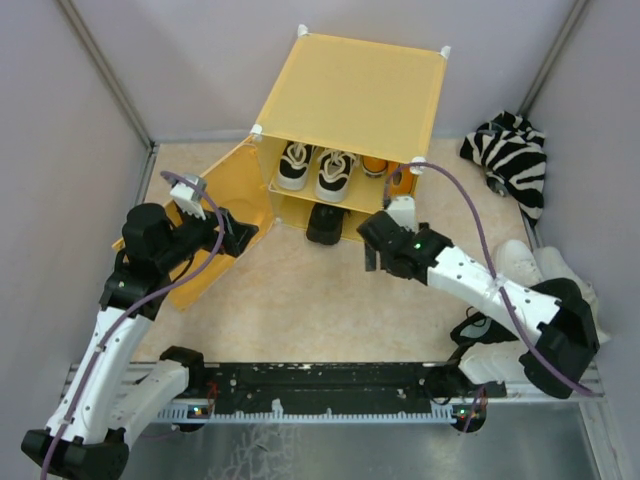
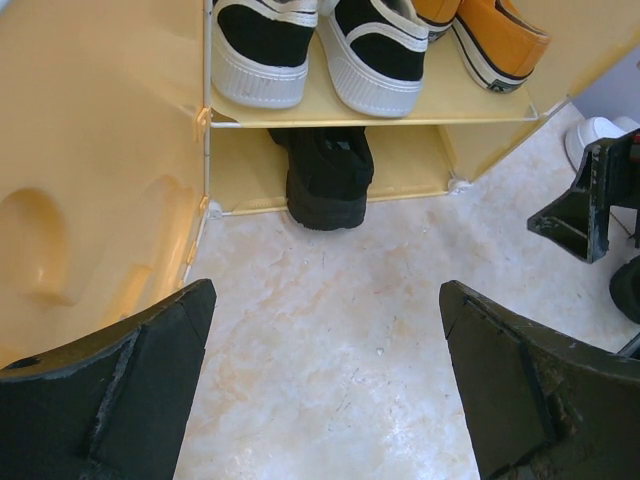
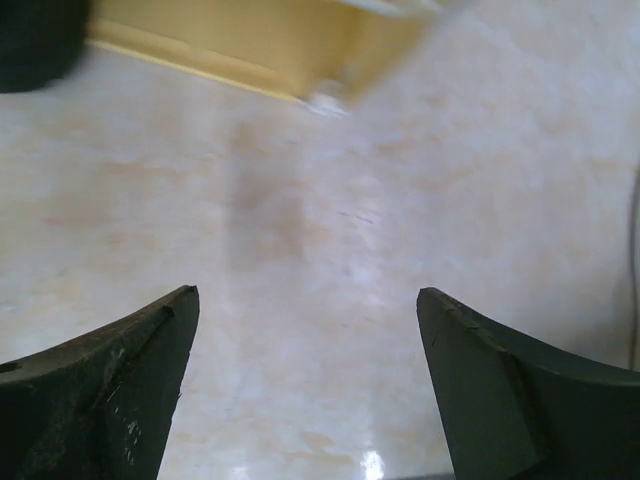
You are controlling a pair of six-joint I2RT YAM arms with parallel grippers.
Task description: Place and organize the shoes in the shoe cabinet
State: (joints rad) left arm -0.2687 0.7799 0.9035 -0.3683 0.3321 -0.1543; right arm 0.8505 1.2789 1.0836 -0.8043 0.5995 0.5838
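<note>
— Looking into the shoe cabinet [image 1: 345,90], what are you seeing?
— 2 black-and-white sneakers [image 1: 334,172] are sitting side by side on the upper shelf [image 2: 450,100], with 2 orange sneakers [image 1: 374,166] lying just to their right. 1 dark shoe [image 1: 326,226] is poking out of the lower compartment [image 2: 400,160] onto the floor [image 1: 300,300].
— And the door [image 1: 238,180]?
— It is hanging open on the left. The left gripper [image 2: 325,292] is hovering near it, fingers spread wide, gripping nothing.
— What is the right gripper [image 3: 307,292] doing?
— It is hovering over bare floor near the cabinet's right front corner, fingers spread apart, holding nothing.
</note>
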